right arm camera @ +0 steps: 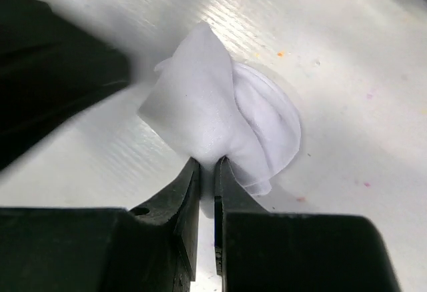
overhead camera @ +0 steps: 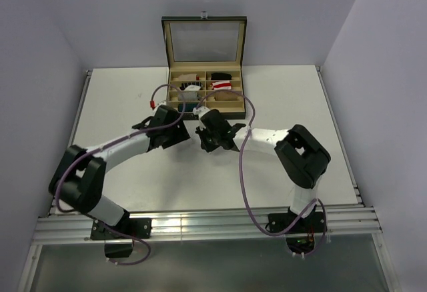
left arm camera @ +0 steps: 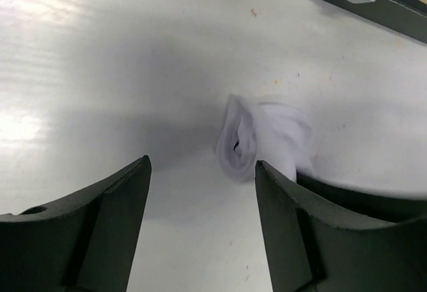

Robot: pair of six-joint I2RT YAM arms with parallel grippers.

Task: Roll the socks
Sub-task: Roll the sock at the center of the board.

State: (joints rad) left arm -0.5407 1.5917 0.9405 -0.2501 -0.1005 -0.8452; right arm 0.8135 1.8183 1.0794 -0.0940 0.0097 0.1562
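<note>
Clenching right claw (right arm camera: 208,167) on bunched white sock (right arm camera: 213,115) lying on table (left arm camera: 100,72); holding left claw (left arm camera: 202,167) released just beside it.

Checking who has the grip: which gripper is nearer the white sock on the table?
Right. The right gripper is pinched on the white sock's edge, touching it. The left gripper is open, with the sock just beyond its fingertips, not gripped.

Left arm (overhead camera: 127,147) and right arm (overhead camera: 267,137) angled inward, left gripper (left arm camera: 203,172) spread wide — right gripper (right arm camera: 207,167) pinched on white sock (right arm camera: 200,105)
</note>
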